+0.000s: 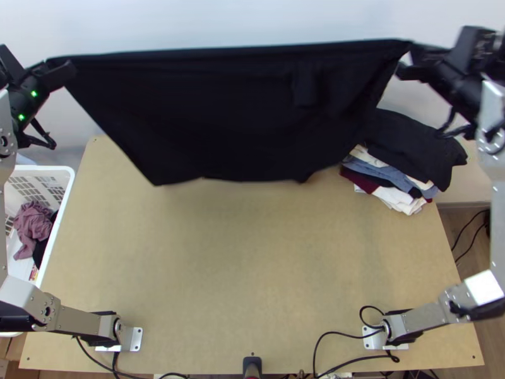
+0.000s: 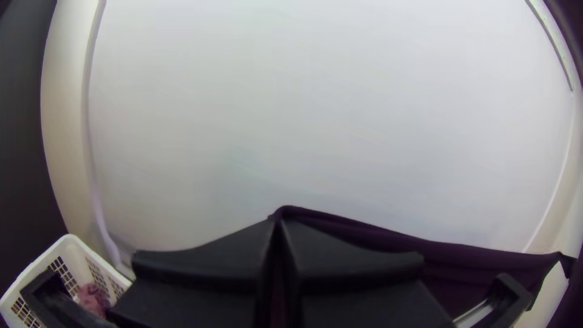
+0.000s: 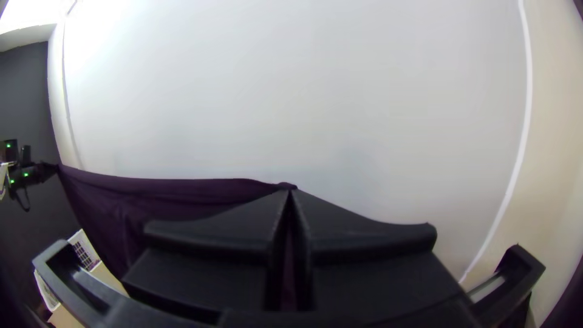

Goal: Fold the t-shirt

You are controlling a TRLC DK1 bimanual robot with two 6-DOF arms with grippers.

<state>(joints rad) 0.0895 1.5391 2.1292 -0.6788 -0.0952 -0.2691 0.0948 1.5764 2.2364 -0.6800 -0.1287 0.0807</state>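
Counter [image 1: 252, 252], pale wood: stood before me, its near part bare.
T-shirt [image 1: 233, 114], black: hung over the far side, top edge stretched nearly straight between two raised claws; apparently being spread for folding. Next move called for laying it flat, hem first, tension kept even.
Clothes pile [image 1: 392, 181], mixed colours: lay at far right.
Left claw [image 2: 279, 217]: pressed together on one corner.
Right claw [image 3: 291, 189]: likewise pinched the other.

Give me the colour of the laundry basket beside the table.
The basket is white; the top view shows it best.
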